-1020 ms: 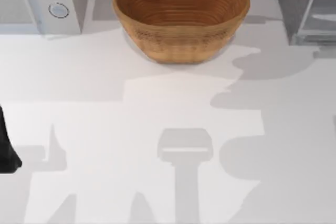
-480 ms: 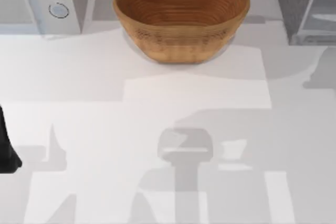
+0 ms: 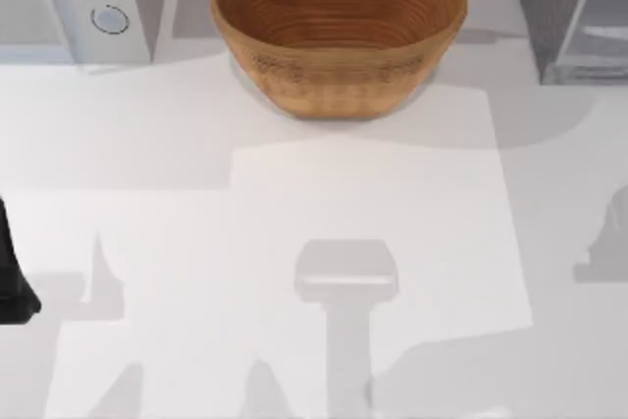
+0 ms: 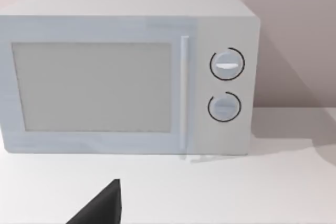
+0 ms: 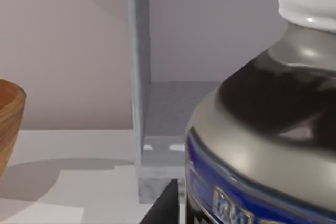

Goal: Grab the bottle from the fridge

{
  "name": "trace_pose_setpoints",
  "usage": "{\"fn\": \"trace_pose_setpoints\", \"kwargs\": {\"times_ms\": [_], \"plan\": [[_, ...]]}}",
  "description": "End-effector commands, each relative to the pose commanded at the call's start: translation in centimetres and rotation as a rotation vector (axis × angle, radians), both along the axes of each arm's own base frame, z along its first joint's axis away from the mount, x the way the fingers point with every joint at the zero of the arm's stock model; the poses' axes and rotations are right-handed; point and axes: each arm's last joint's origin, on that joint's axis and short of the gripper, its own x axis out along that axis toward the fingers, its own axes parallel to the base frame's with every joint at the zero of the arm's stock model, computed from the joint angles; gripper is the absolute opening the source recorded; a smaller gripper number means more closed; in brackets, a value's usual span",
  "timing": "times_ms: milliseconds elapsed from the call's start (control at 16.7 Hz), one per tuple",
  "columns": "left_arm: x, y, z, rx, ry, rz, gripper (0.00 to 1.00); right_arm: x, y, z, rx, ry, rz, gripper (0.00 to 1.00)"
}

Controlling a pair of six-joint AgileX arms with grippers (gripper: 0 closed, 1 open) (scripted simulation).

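The bottle (image 5: 262,129) sits very close before the right wrist camera: white cap, dark shoulder, blue label band. Behind it stands the fridge (image 5: 157,129), at the counter's (image 3: 294,203) far right corner, beside the basket (image 3: 339,31). Whether the right arm's fingers (image 5: 165,205) grip the bottle cannot be told. The left arm (image 3: 12,272) rests at the counter's left edge, facing the microwave (image 4: 126,77); its fingers' (image 4: 102,208) state cannot be told.

I'm seeing my left arm (image 3: 12,272) showing as a plain matte black shape at the table's left edge. My left gripper's finger (image 4: 102,207) is showing as a black wedge, my right gripper's finger (image 5: 164,205) as a dark, flat-sided one.
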Motion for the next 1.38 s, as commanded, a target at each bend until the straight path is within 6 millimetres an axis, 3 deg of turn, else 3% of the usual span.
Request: {"fn": "trace_pose_setpoints", "kwargs": {"times_ms": [360, 780, 1140, 1380], "plan": [[0.0, 0.0, 0.0, 0.000, 0.000, 0.000, 1.00, -2.1, 0.5, -3.6, -0.006, -0.010, 0.006, 0.00], [0.0, 0.0, 0.0, 0.000, 0.000, 0.000, 1.00, -2.2, 0.5, -3.8, -0.005, -0.011, 0.005, 0.00], [0.0, 0.0, 0.0, 0.000, 0.000, 0.000, 1.00, -1.0, 1.3, -0.9, -0.005, -0.059, 0.010, 0.00], [0.0, 0.0, 0.0, 0.000, 0.000, 0.000, 1.00, 2.2, 3.1, 1.4, -0.006, -0.049, 0.009, 0.00]]}}
